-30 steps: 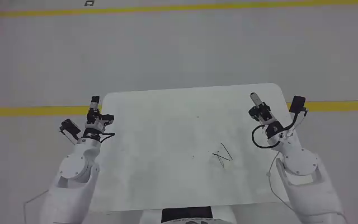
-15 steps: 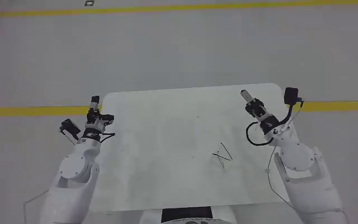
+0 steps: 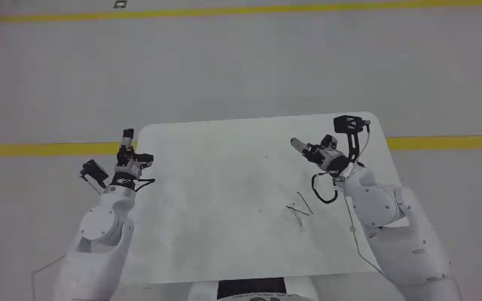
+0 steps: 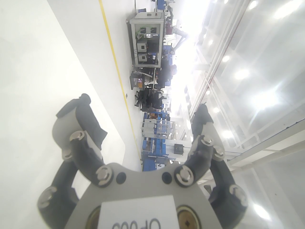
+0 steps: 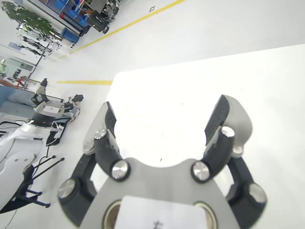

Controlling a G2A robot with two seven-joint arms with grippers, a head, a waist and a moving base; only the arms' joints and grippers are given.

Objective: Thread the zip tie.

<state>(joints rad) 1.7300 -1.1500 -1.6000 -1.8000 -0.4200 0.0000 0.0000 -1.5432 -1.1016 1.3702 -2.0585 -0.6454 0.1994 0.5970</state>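
Thin black zip ties (image 3: 300,208) lie crossed on the white table (image 3: 218,226), right of its middle. My right gripper (image 3: 298,144) hovers over the table's far right part, beyond the ties, pointing toward the left. In the right wrist view this gripper (image 5: 166,113) is open with nothing between its fingers. My left gripper (image 3: 128,135) stays off the table's far left corner, far from the ties. Its own view shows the left gripper (image 4: 143,108) open and empty, aimed out at the room.
The table's rounded far edge (image 3: 256,120) borders a pale floor with yellow lines (image 3: 45,148). In the right wrist view the other arm (image 5: 45,110) stands beyond the table's far corner.
My right arm has swung inward from the table's right edge to over its far right part, turning the gripper toward the left. The left arm and the ties have stayed put.
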